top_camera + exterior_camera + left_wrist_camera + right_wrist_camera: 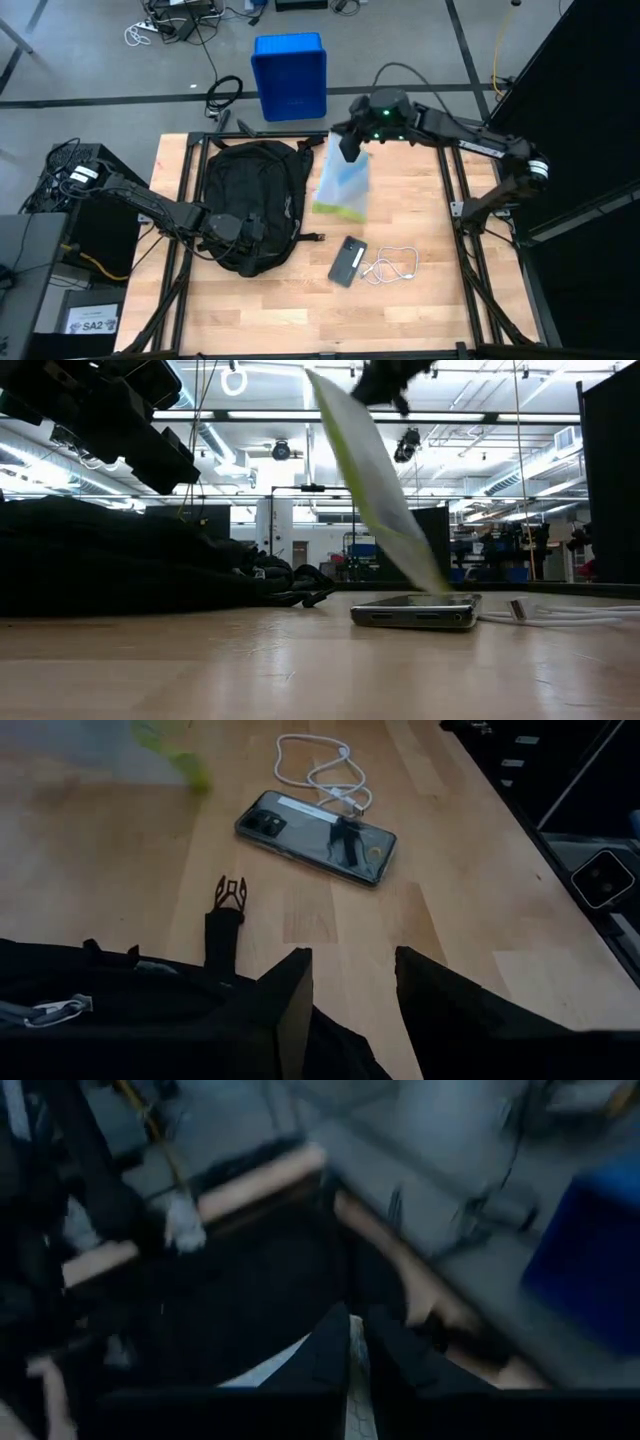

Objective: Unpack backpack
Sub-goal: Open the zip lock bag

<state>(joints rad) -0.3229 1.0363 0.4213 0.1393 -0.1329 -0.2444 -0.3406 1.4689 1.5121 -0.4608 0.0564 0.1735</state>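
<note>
The black backpack (250,200) lies flat on the left half of the wooden table. My left gripper (245,228) is above the backpack's near edge, open and empty. My right gripper (350,150) is raised over the table's far middle, shut on a clear plastic bag (342,185) with green and blue contents. The bag (385,500) hangs slanting below it. A dark phone (347,261) and a white cable (392,265) lie on the table to the right of the backpack. My left gripper has nothing between its two fingers; the fingertips stand apart with bare table showing between them. The fingers come slanting down from the table's left. The backpack rests on the table. My right gripper pinches the bag's top edge (353,1342) between its two fingers, coming from the table's right, slanting down. The bag hangs tilted below the fingers. Its lower end (430,582) is close to the table; whether it touches, I cannot tell.
A blue bin (290,75) stands on the floor beyond the table's far edge. A loose backpack strap with a buckle (228,900) lies on the wood toward the phone (315,825). Bare wood shows along the near edge (300,320).
</note>
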